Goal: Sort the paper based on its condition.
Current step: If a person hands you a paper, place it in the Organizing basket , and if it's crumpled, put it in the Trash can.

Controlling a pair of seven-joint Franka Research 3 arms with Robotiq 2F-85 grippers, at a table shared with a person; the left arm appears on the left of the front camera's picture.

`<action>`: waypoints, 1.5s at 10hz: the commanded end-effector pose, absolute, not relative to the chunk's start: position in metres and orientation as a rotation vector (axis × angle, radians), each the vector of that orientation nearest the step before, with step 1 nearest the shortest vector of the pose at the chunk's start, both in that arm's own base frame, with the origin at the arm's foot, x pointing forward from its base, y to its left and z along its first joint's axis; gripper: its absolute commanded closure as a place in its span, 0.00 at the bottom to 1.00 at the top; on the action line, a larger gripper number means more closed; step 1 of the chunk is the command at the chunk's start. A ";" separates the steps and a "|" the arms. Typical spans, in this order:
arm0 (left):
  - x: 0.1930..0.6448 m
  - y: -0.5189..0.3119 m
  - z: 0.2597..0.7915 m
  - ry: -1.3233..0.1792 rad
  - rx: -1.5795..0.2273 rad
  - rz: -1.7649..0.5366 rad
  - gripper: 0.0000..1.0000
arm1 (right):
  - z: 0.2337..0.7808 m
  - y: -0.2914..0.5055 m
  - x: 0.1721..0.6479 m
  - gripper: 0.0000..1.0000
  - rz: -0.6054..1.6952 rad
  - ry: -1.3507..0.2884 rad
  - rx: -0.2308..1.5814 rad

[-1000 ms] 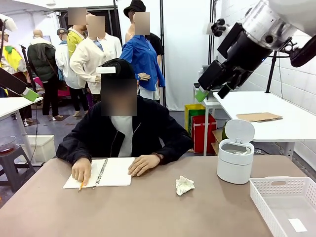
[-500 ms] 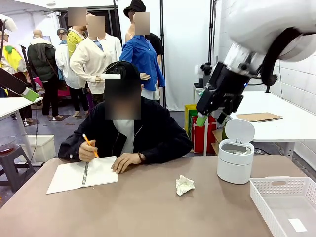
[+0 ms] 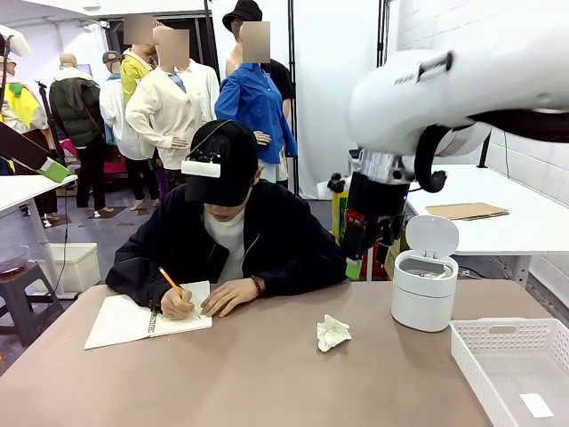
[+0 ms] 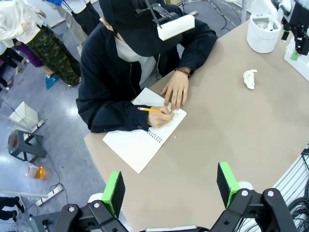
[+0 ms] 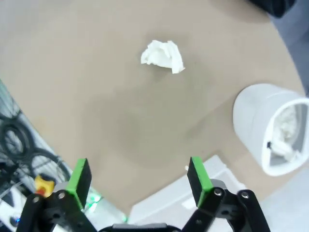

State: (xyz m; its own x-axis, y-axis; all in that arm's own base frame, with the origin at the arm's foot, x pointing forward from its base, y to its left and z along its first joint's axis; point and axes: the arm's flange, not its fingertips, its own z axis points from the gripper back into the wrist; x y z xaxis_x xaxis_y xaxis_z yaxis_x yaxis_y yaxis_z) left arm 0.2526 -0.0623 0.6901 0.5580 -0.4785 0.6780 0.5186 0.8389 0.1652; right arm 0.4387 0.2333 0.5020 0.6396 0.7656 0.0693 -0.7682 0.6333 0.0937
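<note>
White bin and basket stand near crumpled paper; left hand, right hand spread.

A person in a dark jacket and black cap sits at the far side of the brown table, bent over an open spiral notebook, orange pencil on its page. At the right stand a white bin (lid tipped up) and, nearer, a white slotted basket. Brown cardboard lies on a white table behind.
</note>
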 end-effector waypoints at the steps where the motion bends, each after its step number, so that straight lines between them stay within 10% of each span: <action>1: 0.252 -0.062 0.690 -0.783 -0.058 -0.586 0.00 | 0.483 0.240 0.468 0.00 1.015 -0.003 0.053; 6: 0.252 -0.062 0.690 -0.783 -0.058 -0.586 0.00 | 0.459 0.246 0.484 0.00 1.064 -0.174 0.188; 15: 0.252 -0.062 0.690 -0.783 -0.058 -0.586 0.00 | 0.410 0.284 0.523 0.00 1.214 0.003 -0.073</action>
